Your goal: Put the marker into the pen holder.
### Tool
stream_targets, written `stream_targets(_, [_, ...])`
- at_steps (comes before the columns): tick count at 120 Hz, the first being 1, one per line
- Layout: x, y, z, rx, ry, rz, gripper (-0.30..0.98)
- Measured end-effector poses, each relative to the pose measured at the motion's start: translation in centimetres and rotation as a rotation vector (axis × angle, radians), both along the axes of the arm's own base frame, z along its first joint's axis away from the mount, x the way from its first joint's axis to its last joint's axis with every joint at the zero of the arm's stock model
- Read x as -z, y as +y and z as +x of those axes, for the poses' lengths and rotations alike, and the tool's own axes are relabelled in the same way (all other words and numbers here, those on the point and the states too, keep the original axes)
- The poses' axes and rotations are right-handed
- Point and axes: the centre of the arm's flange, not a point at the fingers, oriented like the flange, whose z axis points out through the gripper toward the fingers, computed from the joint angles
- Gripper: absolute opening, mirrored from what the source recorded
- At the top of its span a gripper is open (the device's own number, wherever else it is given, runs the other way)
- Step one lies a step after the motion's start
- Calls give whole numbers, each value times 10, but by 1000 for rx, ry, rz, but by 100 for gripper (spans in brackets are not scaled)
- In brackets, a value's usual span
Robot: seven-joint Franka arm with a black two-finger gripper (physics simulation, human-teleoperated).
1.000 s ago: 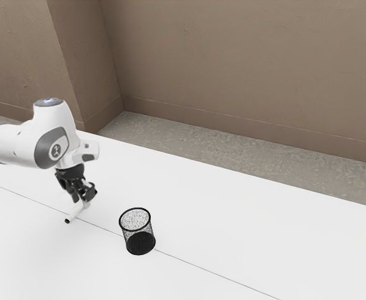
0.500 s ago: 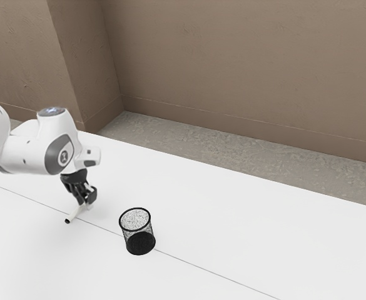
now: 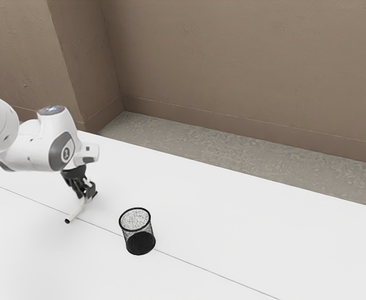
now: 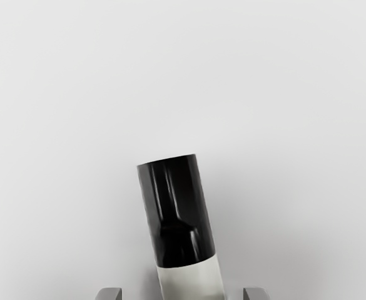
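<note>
My gripper (image 3: 87,197) is low over the table at the exterior view's left, around the upper part of the white marker (image 3: 76,210). The marker's black end (image 3: 67,220) points away from the hand, toward the exterior view's lower left. In the wrist view the gripper (image 4: 183,294) is open, a fingertip on each side of the marker's white body (image 4: 192,281) and a gap beside each. Beyond them is the glossy black end (image 4: 177,212). The pen holder, a black mesh cup (image 3: 141,242), stands upright, apart from the hand, toward the exterior view's right.
The white table (image 3: 233,219) carries a thin dark seam line that runs past the marker and the cup. Behind the table's far edge are a grey floor (image 3: 189,150) and a brown wall (image 3: 233,69).
Over the last second my hand has shifted slightly at the marker and changed its tilt, with the arm swinging higher behind it. The pen holder has not moved.
</note>
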Motion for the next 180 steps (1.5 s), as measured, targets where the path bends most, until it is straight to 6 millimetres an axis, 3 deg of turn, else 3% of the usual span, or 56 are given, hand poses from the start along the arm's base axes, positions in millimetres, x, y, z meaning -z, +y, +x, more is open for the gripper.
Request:
stream_targets(52, [13, 0, 7, 22, 4, -13, 18])
stream_targets(69, [14, 1, 8, 23, 3, -10, 29])
stream_targets(81, [11, 1, 8, 21, -2, -1, 8])
stream_targets(99, [10, 0, 7, 21, -2, -10, -1])
stream_targets(108, [-17, -5, 12, 32, -47, -10, -3])
stream_targets(118, [-72, -36, 21, 87, -133, -16, -5])
stream_targets(127, [-128, -94, 23, 183, -219, -35, -7])
stream_targets(137, [-173, -165, 12, 292, -287, -71, -8])
stream_targets(144, [-178, -214, -1, 350, -293, -111, -8])
stream_targets(155, [-153, -272, -27, 398, -262, -168, -9])
stream_targets(160, [-145, -281, -33, 396, -258, -181, -9])
stream_targets(166, [-140, -279, -35, 369, -260, -189, -9])
stream_targets(180, [-144, -234, -26, 259, -323, -179, -10])
